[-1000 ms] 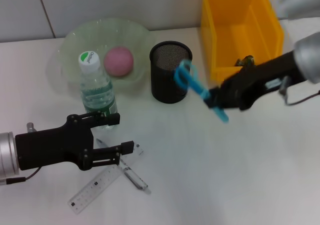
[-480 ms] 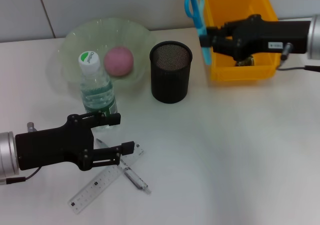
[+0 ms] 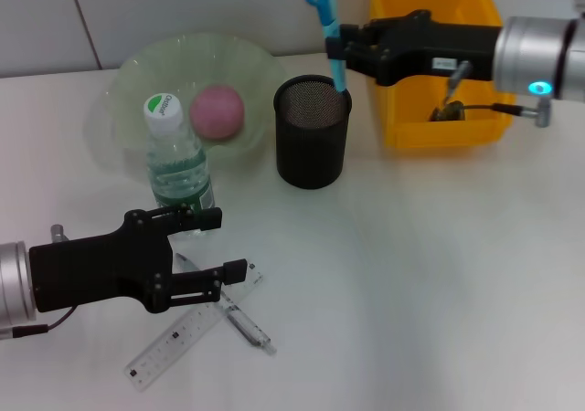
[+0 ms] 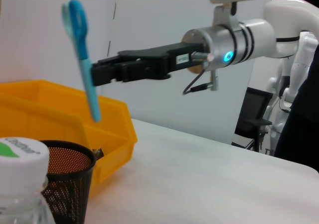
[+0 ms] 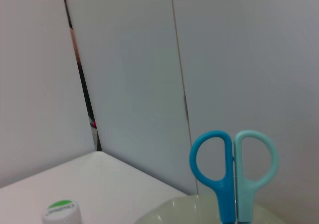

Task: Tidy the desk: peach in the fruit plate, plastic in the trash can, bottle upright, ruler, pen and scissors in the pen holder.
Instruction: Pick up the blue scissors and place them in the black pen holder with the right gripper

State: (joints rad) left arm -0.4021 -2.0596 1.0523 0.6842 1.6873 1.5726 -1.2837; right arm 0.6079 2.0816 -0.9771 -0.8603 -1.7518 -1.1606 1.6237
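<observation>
Scissors point(image 3: 325, 23) are held upright, handles up, at top centre of the head view, blade tips just above the rim of the pen holder point(image 3: 313, 131); the right hand point(image 3: 345, 50) is clamped on them. Lower left, the left hand point(image 3: 222, 244) is spread open above ruler point(image 3: 187, 331) and pen point(image 3: 237, 318) on the table point(image 3: 411, 274).

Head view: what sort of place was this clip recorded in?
Probably an indoor lab or office test bench. A plain white table stands against pale wall panels, with staged desk items: a mesh pen holder, a ruler, a yellow bin. The left wrist view shows an office chair behind.
</observation>
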